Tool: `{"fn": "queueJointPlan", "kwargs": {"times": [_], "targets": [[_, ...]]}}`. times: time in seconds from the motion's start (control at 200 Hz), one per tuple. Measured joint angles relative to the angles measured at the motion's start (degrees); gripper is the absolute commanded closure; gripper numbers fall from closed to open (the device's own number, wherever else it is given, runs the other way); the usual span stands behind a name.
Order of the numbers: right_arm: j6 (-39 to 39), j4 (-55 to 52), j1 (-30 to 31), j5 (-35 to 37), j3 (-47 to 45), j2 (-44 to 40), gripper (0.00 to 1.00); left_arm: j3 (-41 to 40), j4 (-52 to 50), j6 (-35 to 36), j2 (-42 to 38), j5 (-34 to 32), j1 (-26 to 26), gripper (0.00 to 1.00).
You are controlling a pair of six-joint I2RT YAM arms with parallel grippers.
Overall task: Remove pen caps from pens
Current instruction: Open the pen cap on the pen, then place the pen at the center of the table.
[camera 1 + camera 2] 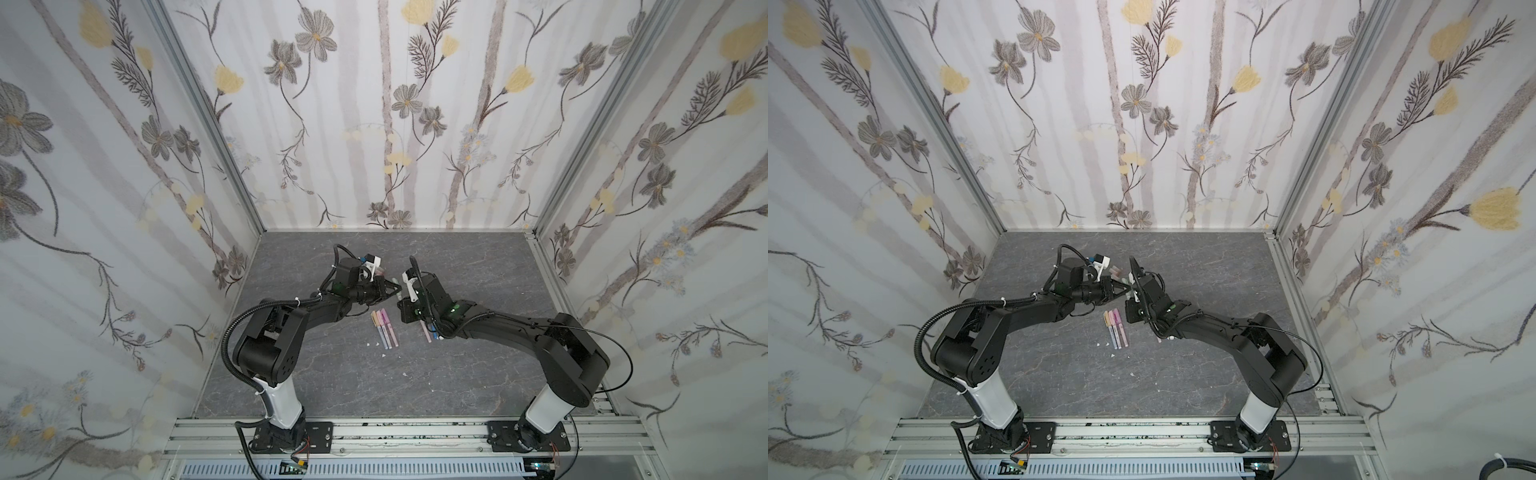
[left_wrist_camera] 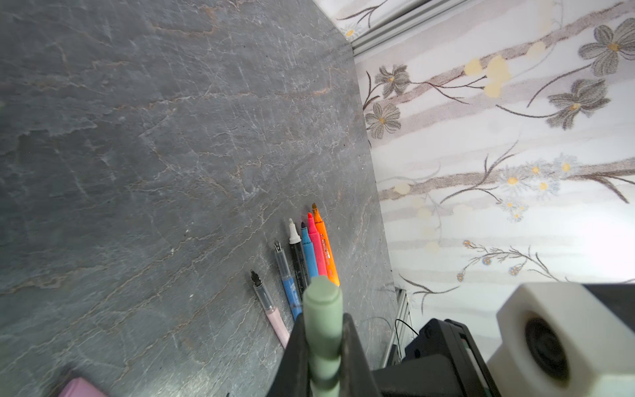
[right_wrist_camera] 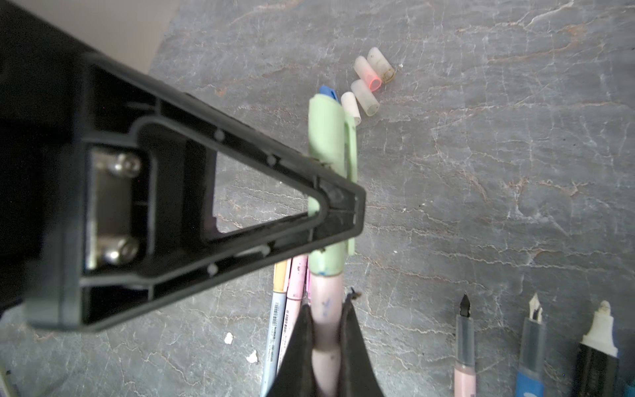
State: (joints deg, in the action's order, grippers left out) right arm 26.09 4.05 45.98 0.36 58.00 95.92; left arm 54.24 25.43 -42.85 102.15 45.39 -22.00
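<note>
Now my left hand [image 2: 323, 323] clenches the green cap [image 3: 326, 137] and my right hand [image 3: 326, 323] the pink pen [image 3: 326, 292], cap still seated, above the middle of the surface [image 1: 332, 374]. Six uncapped pens [image 2: 302, 254] lie just to the right of there; three capped pens [image 1: 384, 330] wait nearby.

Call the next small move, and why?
Probably pull the left claw straight off along the pink barrel: it is shut on the green cap, the right claw is shut on that barrel, and the cap is seated, not yet off.
</note>
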Motion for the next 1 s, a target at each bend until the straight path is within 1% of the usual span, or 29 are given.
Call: {"fn": "queueJointPlan", "kwargs": {"times": [0.08, 0.135, 0.215, 0.265, 0.52, 0.699, 0.829, 0.999], "targets": [[0.0, 1.9, 0.3, 0.7, -0.9, -0.7, 1.00, 2.0, -2.4, 0.7, 0.3, 1.8, 0.7, 1.00], [0.5, 3.0, 1.2, 2.5, -1.6, -1.0, 1.00, 3.5, -4.4, 1.2, 0.5, 2.8, 1.2, 1.00], [0.4, -0.9, 2.8, 1.3, -2.8, -1.7, 1.00, 5.9, -4.4, 2.5, 1.4, -2.8, 2.9, 1.00], [0.4, -1.8, 3.8, -0.3, -3.4, -1.7, 1.00, 6.9, -4.6, 3.1, 1.8, -5.0, 3.9, 1.00], [0.7, -3.4, 4.6, -0.2, -4.8, -2.6, 1.00, 8.2, -6.2, 4.4, 2.8, -7.9, 5.5, 1.00], [0.9, -5.2, 4.5, 2.2, -5.0, -2.4, 1.00, 4.2, -6.4, 6.0, 0.8, -8.2, 7.6, 1.00], [0.9, -7.8, 4.1, 5.1, -5.0, -0.7, 1.00, -0.5, -7.2, 6.9, -1.4, -8.5, 10.4, 1.00], [0.9, -10.4, 3.9, 8.2, -5.0, 1.3, 1.00, -5.1, -7.3, 8.2, -3.4, -8.3, 12.4, 1.00]]}}
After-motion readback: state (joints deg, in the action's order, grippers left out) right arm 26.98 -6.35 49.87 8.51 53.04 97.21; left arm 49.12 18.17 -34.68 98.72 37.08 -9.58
